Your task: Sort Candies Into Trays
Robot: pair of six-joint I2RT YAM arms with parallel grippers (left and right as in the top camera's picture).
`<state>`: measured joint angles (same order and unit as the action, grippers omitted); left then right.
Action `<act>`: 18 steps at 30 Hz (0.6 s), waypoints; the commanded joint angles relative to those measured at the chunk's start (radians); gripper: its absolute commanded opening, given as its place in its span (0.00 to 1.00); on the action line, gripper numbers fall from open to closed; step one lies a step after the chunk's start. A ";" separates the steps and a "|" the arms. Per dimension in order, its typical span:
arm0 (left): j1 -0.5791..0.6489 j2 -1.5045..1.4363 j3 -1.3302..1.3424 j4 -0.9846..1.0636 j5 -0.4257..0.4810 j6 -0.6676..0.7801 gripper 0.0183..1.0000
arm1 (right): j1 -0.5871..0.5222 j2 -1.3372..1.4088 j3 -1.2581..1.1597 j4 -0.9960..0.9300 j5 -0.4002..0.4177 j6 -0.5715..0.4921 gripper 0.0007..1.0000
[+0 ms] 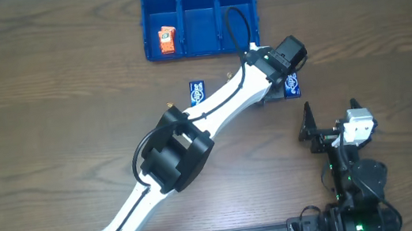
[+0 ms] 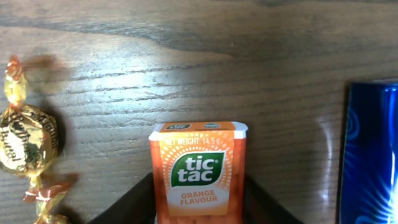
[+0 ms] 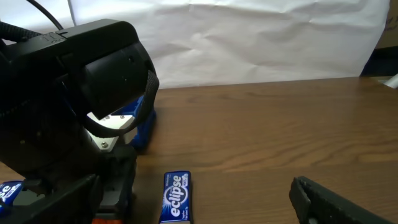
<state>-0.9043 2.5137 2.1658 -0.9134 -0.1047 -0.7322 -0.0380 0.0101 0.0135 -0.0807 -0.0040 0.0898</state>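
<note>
Left gripper: the left gripper (image 2: 198,213) was clamped on an orange box (image 2: 198,165), with a finger (image 2: 127,205) against each long side.
Box axis: its long axis ran straight out along the gripper's reach. The box sat low over the table (image 2: 186,62).
Neighbours: a gold candy (image 2: 25,140) lay near on one side and a blue pack (image 2: 370,155) near on the other. Neither touched the box.
Way to the tray: in the top view the tray (image 1: 205,51) lay up and to the left of the left gripper, near but apart.
Nearer arm: the left, stretched across the middle. The right gripper (image 1: 330,115) hung with jaws spread by its own base, well apart from the tray.
Boxes: two, one held and a second box (image 1: 168,41) in the tray's left compartment.
Packs: two on the table, seen from above.
Candies: one sure. Two gold specks seen from above were too small to tell.
Compartments: three.
Likely target: the tray.
</note>
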 commanded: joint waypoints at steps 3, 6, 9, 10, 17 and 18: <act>0.006 0.033 0.005 -0.005 -0.018 -0.008 0.29 | -0.005 -0.007 -0.006 -0.003 0.003 -0.013 1.00; 0.042 0.008 0.074 -0.033 -0.034 0.017 0.25 | -0.005 -0.007 -0.006 -0.002 0.003 -0.013 1.00; 0.069 -0.024 0.123 -0.058 -0.064 0.045 0.24 | -0.005 -0.007 -0.006 -0.003 0.003 -0.013 1.00; 0.083 -0.042 0.148 -0.072 -0.083 0.061 0.24 | -0.005 -0.007 -0.006 -0.002 0.003 -0.013 1.00; 0.206 -0.198 0.219 -0.132 -0.164 0.163 0.23 | -0.005 -0.007 -0.006 -0.003 0.003 -0.013 1.00; 0.236 -0.225 0.219 -0.145 -0.164 0.179 0.23 | -0.005 -0.007 -0.006 -0.003 0.003 -0.013 1.00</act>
<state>-0.7506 2.4260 2.3451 -1.0306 -0.2020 -0.6289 -0.0380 0.0101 0.0135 -0.0807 -0.0040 0.0898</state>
